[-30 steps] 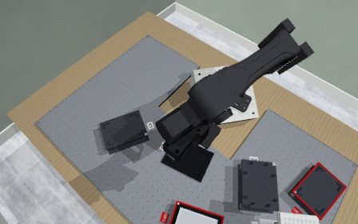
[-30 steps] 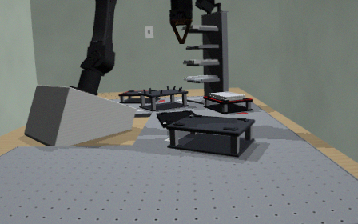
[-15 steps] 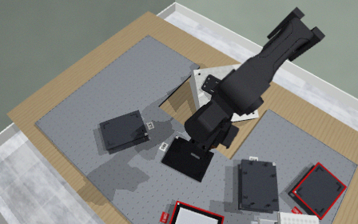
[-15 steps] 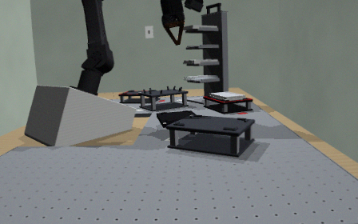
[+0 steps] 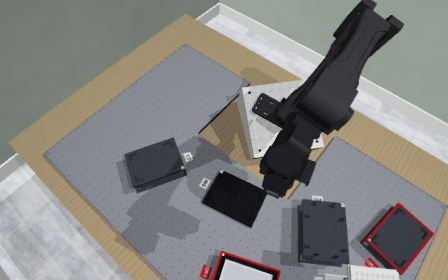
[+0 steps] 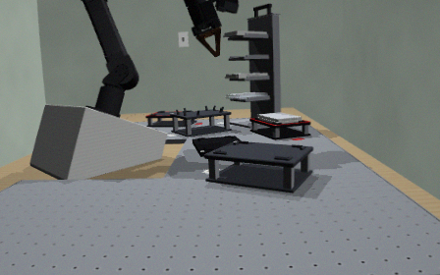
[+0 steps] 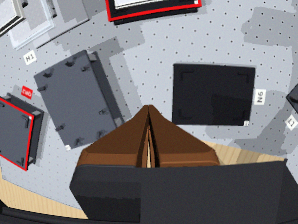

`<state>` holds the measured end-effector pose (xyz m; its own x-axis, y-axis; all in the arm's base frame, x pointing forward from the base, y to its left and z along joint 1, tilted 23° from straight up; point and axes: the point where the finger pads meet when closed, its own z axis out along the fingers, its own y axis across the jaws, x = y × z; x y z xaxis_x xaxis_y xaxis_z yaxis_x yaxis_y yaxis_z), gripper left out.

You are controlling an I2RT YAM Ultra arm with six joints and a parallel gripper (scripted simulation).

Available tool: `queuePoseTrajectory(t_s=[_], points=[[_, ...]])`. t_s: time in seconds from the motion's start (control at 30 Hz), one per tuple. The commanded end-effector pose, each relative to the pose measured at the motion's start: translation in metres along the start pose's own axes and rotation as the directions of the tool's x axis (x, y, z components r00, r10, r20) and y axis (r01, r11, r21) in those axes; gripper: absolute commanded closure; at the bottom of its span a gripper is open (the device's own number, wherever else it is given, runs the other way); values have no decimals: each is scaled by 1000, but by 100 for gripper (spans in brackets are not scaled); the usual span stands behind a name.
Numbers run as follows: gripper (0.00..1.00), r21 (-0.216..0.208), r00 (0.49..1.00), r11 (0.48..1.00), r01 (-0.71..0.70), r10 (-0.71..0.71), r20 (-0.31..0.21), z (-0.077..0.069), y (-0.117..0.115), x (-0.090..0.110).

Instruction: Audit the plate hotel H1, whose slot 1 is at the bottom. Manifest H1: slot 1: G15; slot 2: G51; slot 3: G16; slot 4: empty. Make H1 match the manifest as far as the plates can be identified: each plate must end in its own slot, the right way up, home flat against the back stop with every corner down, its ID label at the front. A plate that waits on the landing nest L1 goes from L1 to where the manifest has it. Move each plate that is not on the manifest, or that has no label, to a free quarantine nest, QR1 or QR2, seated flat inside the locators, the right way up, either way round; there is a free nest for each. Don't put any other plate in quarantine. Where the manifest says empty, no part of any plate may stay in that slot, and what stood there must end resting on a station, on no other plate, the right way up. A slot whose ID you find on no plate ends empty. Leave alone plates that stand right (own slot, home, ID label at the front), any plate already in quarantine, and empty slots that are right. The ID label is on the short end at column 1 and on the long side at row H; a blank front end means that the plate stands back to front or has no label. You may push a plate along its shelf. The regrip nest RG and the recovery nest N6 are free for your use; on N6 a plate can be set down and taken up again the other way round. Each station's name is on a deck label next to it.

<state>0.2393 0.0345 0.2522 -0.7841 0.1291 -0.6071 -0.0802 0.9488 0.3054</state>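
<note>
My gripper point(image 6: 215, 52) point(image 7: 148, 112) is shut and holds nothing. It hangs high in the air, left of the top shelf of the plate hotel H1 point(image 6: 264, 61) point(image 5: 372, 273). In the exterior view the hotel shows pale plates on its shelves point(image 6: 244, 34) point(image 6: 241, 96); I cannot read their labels. A white plate point(image 5: 247, 271) point(image 6: 279, 117) lies flat in a red-rimmed quarantine nest in front of the hotel. The other red-rimmed quarantine nest point(image 5: 398, 237) point(image 7: 13, 129) is empty.
An empty dark nest point(image 5: 323, 231) point(image 7: 80, 96) stands near the hotel. A tilted black nest point(image 5: 234, 197) point(image 7: 213, 92) and a raised dark nest point(image 5: 152, 162) point(image 6: 260, 157) stand mid-deck. The arm's pale base block point(image 6: 93, 139) is at the left.
</note>
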Motion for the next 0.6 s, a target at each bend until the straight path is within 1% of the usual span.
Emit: queuePoseTrajectory(t_s=[0.0,0.2,0.27,0.57], points=[[100,-2,996,1000,18,-18,92,-3,1,-14],[100,-22,982,998,65,-60,178,-4,1,-14],[100,-22,982,998,65,-60,178,-4,1,-14],[100,-42,945,989,139,-119,305,-4,1,-14]])
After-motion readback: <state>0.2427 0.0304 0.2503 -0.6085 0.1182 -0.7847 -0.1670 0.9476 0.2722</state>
